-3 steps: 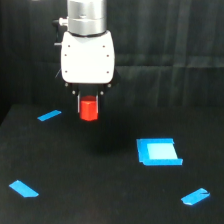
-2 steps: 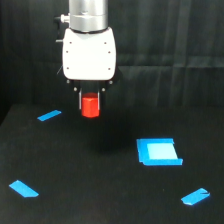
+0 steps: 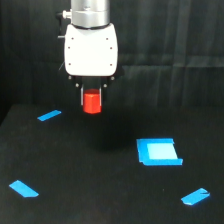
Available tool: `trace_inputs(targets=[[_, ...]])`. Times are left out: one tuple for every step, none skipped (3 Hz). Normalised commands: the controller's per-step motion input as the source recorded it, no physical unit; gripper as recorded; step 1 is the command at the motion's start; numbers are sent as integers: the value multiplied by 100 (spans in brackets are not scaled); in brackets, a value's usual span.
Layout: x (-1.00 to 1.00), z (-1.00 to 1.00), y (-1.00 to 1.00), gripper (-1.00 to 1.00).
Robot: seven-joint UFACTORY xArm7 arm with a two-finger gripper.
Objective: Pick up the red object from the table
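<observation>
Gripper [image 3: 92,99] hangs below a white boxy housing [image 3: 91,49], itself under a grey cylindrical arm section [image 3: 90,12] at the top of the exterior view. Two short dark fingers [image 3: 80,94] drop from the housing's underside, pinching the red object [image 3: 92,102] between them, one on each flank. Jaws pressed against the block's sides.

Red object: red-orange, squat, upright, its top tucked between the fingers, its lower half showing below them. It sits clear above the table [image 3: 90,200], no contact with the surface; a faint dark patch lies on the table below and to the exterior view's right of it, though black on black makes that hard to read.

Table: flat matte black, meeting a black curtain backdrop [image 3: 170,40] along a dim horizontal edge.

Blue markings on the table, all well apart from the block:
- short tape strip [image 3: 49,115], towards the exterior view's left, near the back edge, slightly tilted.
- second tape strip [image 3: 23,188], near the front at the exterior view's left, angled.
- square patch [image 3: 158,151], towards the exterior view's right, with a paler centre and a darker blue border.
- third tape strip [image 3: 195,196], near the front at the exterior view's right, angled.
</observation>
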Motion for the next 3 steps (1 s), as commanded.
trace_inputs(targets=[[1, 9, -1, -100], [2, 12, 17, -93], [-1, 9, 2, -100]])
